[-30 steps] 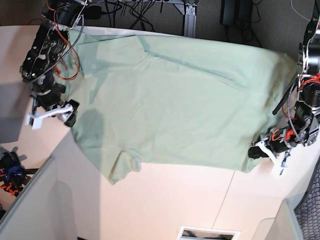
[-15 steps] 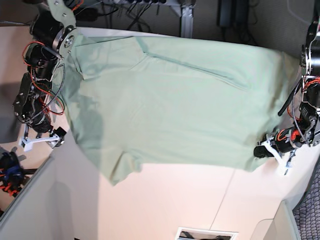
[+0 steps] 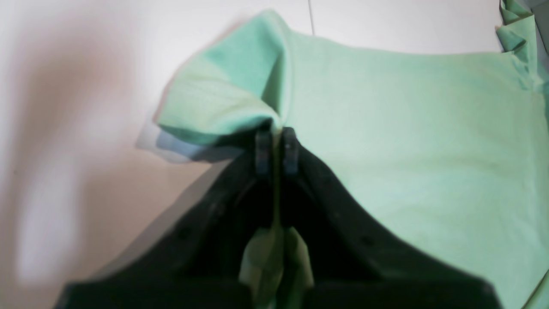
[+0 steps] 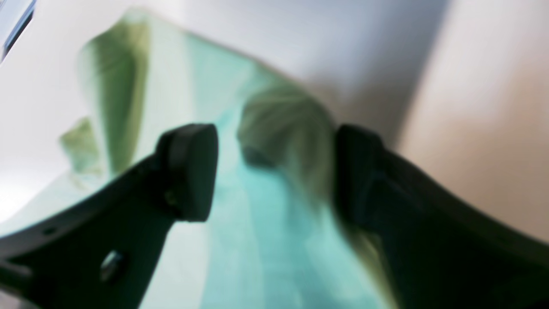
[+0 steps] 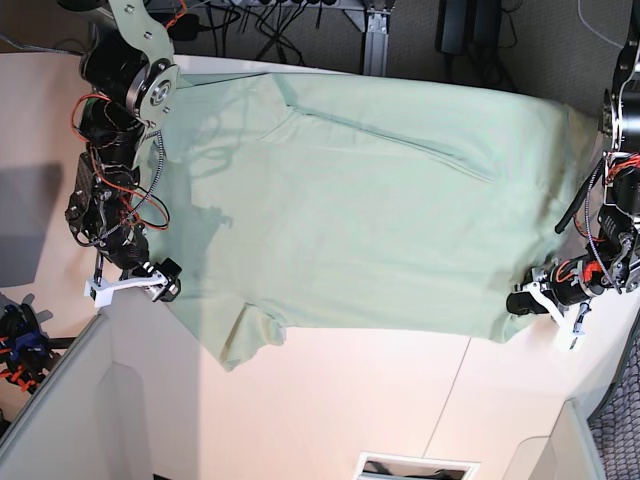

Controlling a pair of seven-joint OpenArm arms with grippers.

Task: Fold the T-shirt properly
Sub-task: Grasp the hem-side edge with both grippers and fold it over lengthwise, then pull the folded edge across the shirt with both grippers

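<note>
Your left fingers (image 3: 263, 150) are clenched on the T-shirt (image 5: 370, 200) hem; your right fingers (image 4: 188, 171) gape wide over cloth.

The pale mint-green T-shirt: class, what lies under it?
Under the pale mint-green T-shirt only the pale tabletop shows, around its edges. Whatever lies beneath the cloth itself is covered.

1. Base view: high above, looking down on the whole counter (image 5: 350, 400), with both arms at the frame's sides.
2. Left wrist view: close behind the left gripper (image 3: 276, 148), facing along its jaws over the T-shirt (image 3: 407, 128).
3. Right wrist view: close behind the right gripper (image 4: 274, 171), blurred.
4. Shared: each wrist view shows a T-shirt (image 5: 370, 200) edge that the base view shows whole.
</note>
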